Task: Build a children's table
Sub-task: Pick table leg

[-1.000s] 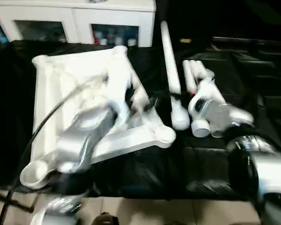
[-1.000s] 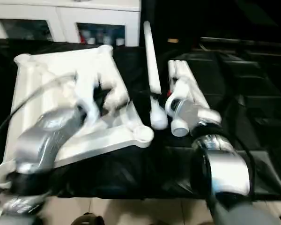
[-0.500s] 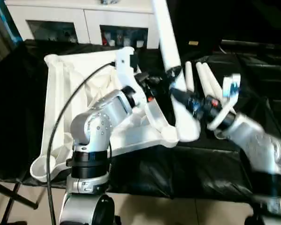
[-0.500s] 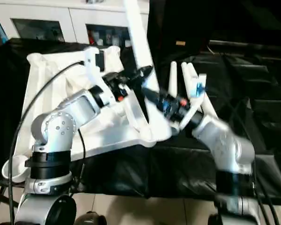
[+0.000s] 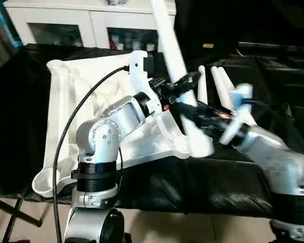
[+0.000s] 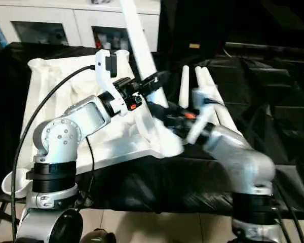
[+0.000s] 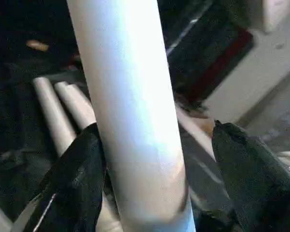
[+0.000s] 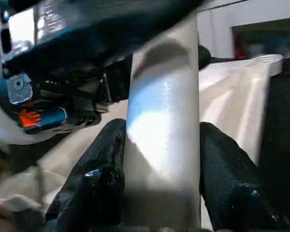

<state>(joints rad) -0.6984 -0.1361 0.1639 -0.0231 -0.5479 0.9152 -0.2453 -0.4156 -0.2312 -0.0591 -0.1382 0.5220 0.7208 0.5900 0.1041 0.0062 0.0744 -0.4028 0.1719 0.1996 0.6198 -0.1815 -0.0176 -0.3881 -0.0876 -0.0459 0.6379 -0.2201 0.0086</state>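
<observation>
No leg looks seated: right end effector (image 8: 159, 193) clamps one leg (image 5: 167, 40) over the tabletop (image 5: 66, 101), left end effector (image 7: 154, 159) spread around it, three legs (image 5: 218, 81) left.

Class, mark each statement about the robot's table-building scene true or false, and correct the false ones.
1. The right end effector is closed on a white table leg. True.
2. That leg lies flat on the black cloth. False: it is raised at a slant, its lower end near the tabletop's near corner.
3. The tabletop lies with its ribbed underside up. True.
4. Spare legs lie on the black cloth to the right of the tabletop. True.
5. The left end effector is far from the raised leg. False: its fingers straddle the leg, one touching it and the other standing clear.
6. A red cabinet stands behind the table. False: the cabinet is white with glass fronts.
</observation>
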